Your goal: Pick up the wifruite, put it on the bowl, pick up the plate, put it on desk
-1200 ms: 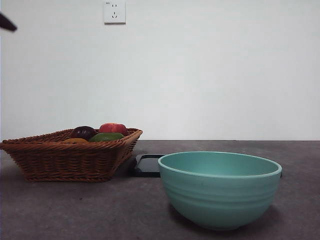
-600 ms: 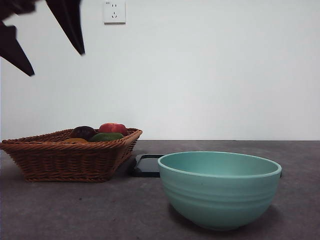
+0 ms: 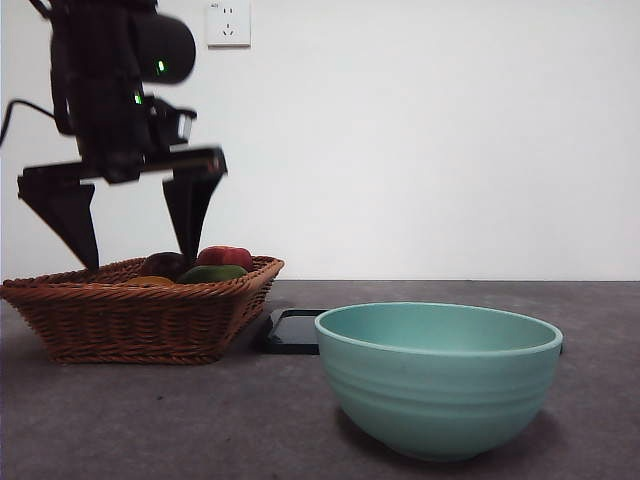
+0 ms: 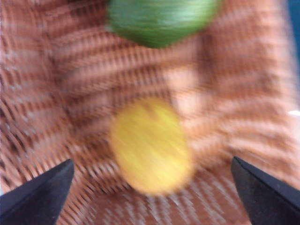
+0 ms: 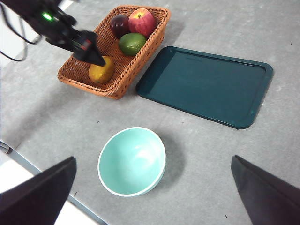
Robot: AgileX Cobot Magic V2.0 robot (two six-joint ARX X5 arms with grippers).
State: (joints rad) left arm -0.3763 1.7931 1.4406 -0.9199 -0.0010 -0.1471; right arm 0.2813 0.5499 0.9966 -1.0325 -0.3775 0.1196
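My left end effector [image 3: 134,262] hangs over the left part of the wicker basket [image 3: 120,325], its two black jaws spread wide and gripping nothing. The wifruite [image 4: 151,146] lies on the basket floor right beneath it, between the jaws but not touched by them; from my left wrist it looks blurred, with a green fruit [image 4: 159,21] just beyond it. In the front view the wifruite [image 3: 150,282] barely shows above the basket rim, beside a dark purple fruit [image 3: 166,265] and a red fruit [image 3: 226,257]. The bowl [image 3: 438,378] stands empty on the counter [image 3: 250,420], near and to the right of the basket. A dark green tray [image 5: 206,84] lies flat behind the bowl, just right of the basket. My right end effector [image 5: 150,199] waits high above the counter, jaws wide apart and holding nothing
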